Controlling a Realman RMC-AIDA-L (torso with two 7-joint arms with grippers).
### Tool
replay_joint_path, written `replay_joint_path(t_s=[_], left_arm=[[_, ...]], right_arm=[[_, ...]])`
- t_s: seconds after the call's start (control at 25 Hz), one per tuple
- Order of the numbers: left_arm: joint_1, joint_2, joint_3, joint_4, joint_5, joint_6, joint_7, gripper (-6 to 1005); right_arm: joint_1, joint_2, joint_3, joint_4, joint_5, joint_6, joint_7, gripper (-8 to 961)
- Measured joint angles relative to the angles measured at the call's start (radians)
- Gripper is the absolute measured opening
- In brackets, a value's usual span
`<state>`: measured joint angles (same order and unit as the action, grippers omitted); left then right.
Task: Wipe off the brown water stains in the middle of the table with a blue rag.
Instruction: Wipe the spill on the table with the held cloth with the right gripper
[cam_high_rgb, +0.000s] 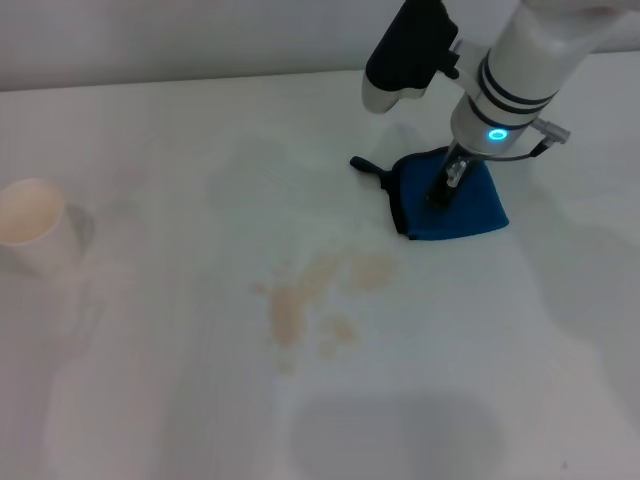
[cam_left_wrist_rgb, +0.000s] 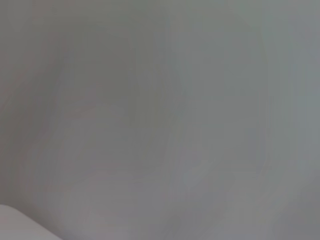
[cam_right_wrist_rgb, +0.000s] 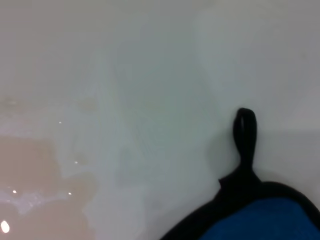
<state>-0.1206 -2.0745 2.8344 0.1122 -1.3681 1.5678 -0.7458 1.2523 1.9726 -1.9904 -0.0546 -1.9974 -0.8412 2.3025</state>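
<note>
The right gripper (cam_high_rgb: 443, 190) is planted straight down onto the blue rag (cam_high_rgb: 470, 210), which lies on the table (cam_high_rgb: 150, 400) toward the far right, with its black loop (cam_high_rgb: 366, 166) pointing left. From where I stand the fingertips are buried in the cloth, so I cannot tell how wide they are set or whether they have actually pinched it. The brown water stains (cam_high_rgb: 315, 300) sit untouched in the middle, nearer the robot and left of the rag, clearly apart from it. Coming down from above makes sense, I think: it lets the arm press and drag the cloth across to the blotches. A white paper cup (cam_high_rgb: 35, 235) stands at the far left; its inside looks empty. The left arm is nowhere in sight.
</note>
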Motion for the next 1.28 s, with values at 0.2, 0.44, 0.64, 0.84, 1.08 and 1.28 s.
replay_joint_path(t_s=[0.2, 0.44, 0.64, 0.84, 1.08, 1.28], left_arm=[[-0.003, 0.001, -0.003, -0.002, -0.002, 0.000, -0.004, 892], [-0.002, 0.001, -0.003, -0.013, -0.005, 0.005, -0.018, 892], [-0.004, 0.001, -0.003, -0.037, -0.006, 0.006, -0.045, 892], [-0.007, 0.001, -0.003, -0.038, -0.008, 0.006, -0.047, 891], [-0.010, 0.001, -0.003, -0.038, -0.010, 0.006, -0.047, 891], [-0.012, 0.001, -0.004, -0.037, -0.011, 0.006, -0.051, 892]], right_arm=[[0.002, 0.001, -0.006, -0.018, 0.000, -0.014, 0.000, 20], [0.023, 0.001, -0.006, -0.025, 0.000, -0.020, -0.001, 38], [0.033, -0.003, -0.006, -0.022, 0.000, -0.014, 0.001, 125], [0.037, -0.014, -0.007, -0.001, -0.001, -0.017, 0.006, 233], [0.032, -0.023, -0.008, 0.020, -0.002, -0.027, 0.008, 499], [0.030, -0.019, -0.020, 0.025, -0.005, -0.034, 0.008, 570]])
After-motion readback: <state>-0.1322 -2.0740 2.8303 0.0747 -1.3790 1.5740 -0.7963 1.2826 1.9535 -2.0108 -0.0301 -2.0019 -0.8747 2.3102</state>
